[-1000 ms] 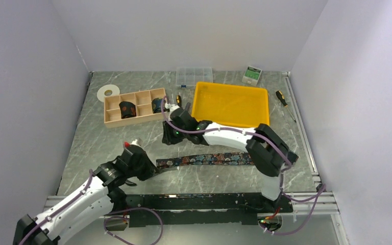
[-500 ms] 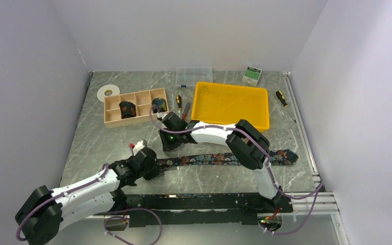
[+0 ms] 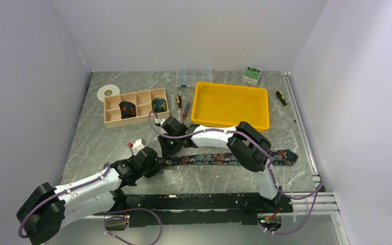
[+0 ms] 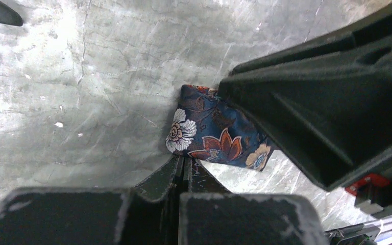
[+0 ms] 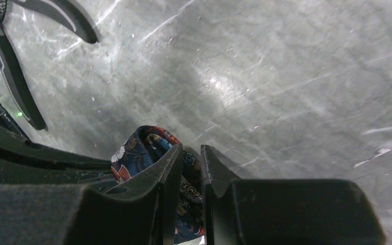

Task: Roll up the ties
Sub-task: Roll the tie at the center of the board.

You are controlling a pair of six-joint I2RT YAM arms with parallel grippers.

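A long floral navy tie (image 3: 224, 158) lies flat across the table in front of the arms. Its left end (image 4: 212, 135) is lifted into a small fold. My left gripper (image 3: 154, 164) is shut, its fingertips (image 4: 186, 164) at the lower edge of that fold. My right gripper (image 3: 169, 152) comes down on the same end from behind, shut on the folded fabric (image 5: 186, 176) between its fingers (image 5: 171, 168). Two rolled ties (image 3: 127, 108) (image 3: 158, 105) sit in compartments of the wooden box (image 3: 113, 120).
A yellow tray (image 3: 202, 112) stands behind the right arm. Further back are a clear plastic organiser (image 3: 194, 75), a small green-and-white box (image 3: 252, 74) and a white tape roll (image 3: 108, 92). Screwdrivers lie beside the tray (image 3: 178, 101) (image 3: 282, 98).
My right gripper has moved from near the wooden box towards me, down onto the tie's left end. My left gripper has shifted slightly right along that end.
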